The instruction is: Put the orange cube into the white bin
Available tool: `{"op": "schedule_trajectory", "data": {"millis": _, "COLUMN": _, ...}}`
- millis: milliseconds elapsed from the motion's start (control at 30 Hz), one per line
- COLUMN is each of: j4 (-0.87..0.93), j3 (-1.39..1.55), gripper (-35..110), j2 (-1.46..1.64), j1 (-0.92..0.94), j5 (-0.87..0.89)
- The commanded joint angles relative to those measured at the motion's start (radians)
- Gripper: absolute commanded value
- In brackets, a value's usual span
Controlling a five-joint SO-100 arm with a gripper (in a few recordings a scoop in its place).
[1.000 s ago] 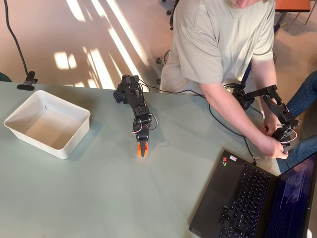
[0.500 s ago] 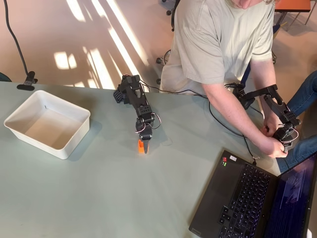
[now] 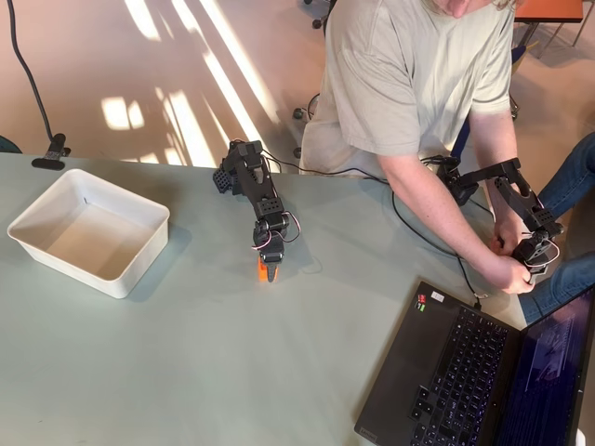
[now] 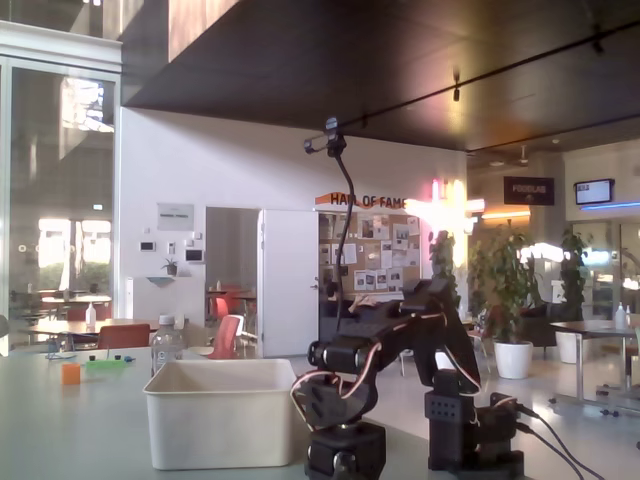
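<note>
In the overhead view the black arm reaches down the picture to the middle of the grey-green table. Its gripper (image 3: 267, 271) points down at the table, and the orange cube (image 3: 265, 270) shows right at its tip, between the open fingers. The white bin (image 3: 37, 212) stands open and empty at the table's left, well apart from the gripper. In the fixed view the bin (image 4: 220, 420) sits left of the folded arm (image 4: 385, 345), whose fingertips are cut off by the lower edge.
A person sits behind the table's far right side. An open laptop (image 3: 465, 372) fills the near right corner, with cables (image 3: 418, 232) running across the table. A small orange block (image 4: 70, 373) and a green item (image 4: 105, 365) lie far left in the fixed view.
The gripper has drawn back a little toward the arm's base and turned steeper. The orange cube still shows at its tip.
</note>
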Motion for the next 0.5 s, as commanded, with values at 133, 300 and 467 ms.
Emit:
{"op": "schedule_trajectory", "data": {"millis": 133, "j4": -0.003, "j3": -0.032, "gripper": 29, "j2": 0.023, "j1": 0.003, "j5": -0.002}}
{"op": "schedule_trajectory", "data": {"millis": 300, "j4": -0.003, "j3": -0.032, "gripper": 27, "j2": 0.023, "j1": 0.002, "j5": -0.002}}
{"op": "schedule_trajectory", "data": {"millis": 467, "j4": -0.003, "j3": -0.032, "gripper": 27, "j2": 0.025, "j1": 0.000, "j5": -0.002}}
